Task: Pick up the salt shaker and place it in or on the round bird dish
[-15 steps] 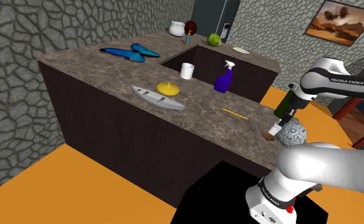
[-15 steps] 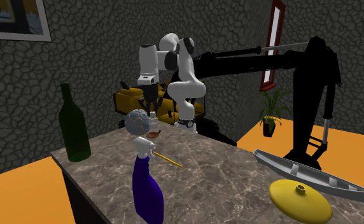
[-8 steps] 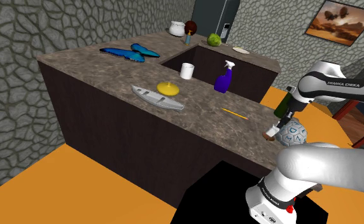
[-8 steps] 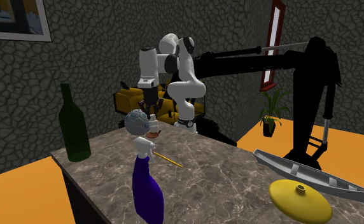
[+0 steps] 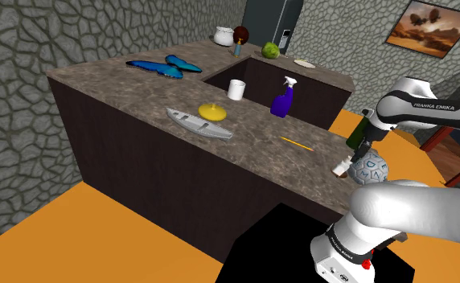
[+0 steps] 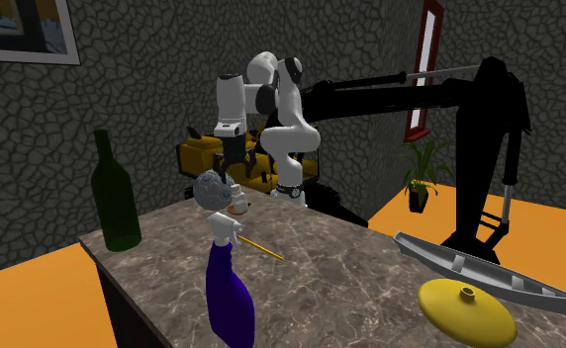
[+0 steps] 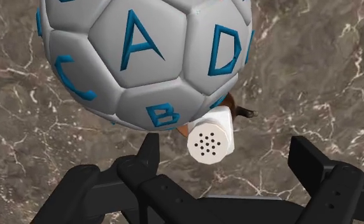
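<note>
In the wrist view the gripper (image 7: 226, 149) is hanging released, its two black fingers spread wide on either side of the white salt shaker (image 7: 211, 138) and neither one touching it. The shaker is leaning with its perforated top turned toward the camera, close against a grey ball with blue letters (image 7: 142, 57). A brown sliver of the round bird dish (image 7: 241, 112) is peeking out from under both, on the marbled brown countertop (image 7: 314, 76). The shoulder view is giving the wider setting. There the shaker (image 5: 343, 167) is showing as a small white spot at the counter's near right end, just left of the ball (image 5: 370, 169). The gripper (image 5: 363, 151) is hovering above it and a green bottle (image 5: 357, 133) is standing behind the arm. A yellow pencil (image 5: 296, 143), a purple spray bottle (image 5: 282, 100), a yellow lid (image 5: 213, 111) and a grey toy boat (image 5: 198, 123) are lying farther left along the counter. The second exterior view is looking across the counter toward the arm. In it the gripper (image 6: 231, 169) is sitting clearly above and apart from the shaker (image 6: 234, 193). The reddish-brown dish (image 6: 238, 209) is lying just right of the ball (image 6: 212, 190), and the green bottle (image 6: 115, 198) is standing well to that view's left.
</note>
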`<state>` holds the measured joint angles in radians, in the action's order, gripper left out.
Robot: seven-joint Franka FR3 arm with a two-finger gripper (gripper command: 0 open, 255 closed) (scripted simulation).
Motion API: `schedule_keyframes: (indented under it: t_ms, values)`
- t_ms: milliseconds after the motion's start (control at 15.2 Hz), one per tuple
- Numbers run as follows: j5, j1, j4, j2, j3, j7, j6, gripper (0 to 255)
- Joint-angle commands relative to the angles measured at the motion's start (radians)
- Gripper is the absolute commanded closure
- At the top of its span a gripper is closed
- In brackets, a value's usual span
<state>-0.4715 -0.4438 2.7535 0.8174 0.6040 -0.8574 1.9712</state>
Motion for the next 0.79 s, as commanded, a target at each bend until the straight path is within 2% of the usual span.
schedule_keyframes:
  t_ms: [0, 198, 726]
  values:
    - [0.014, 0.003, -0.025, 0.014, -0.016, -0.002, -0.039, 0]
    - [0.050, 0.012, -0.101, 0.039, -0.057, -0.007, -0.139, 0]
    - [0.050, 0.012, -0.101, 0.039, -0.058, -0.007, -0.139, 0]
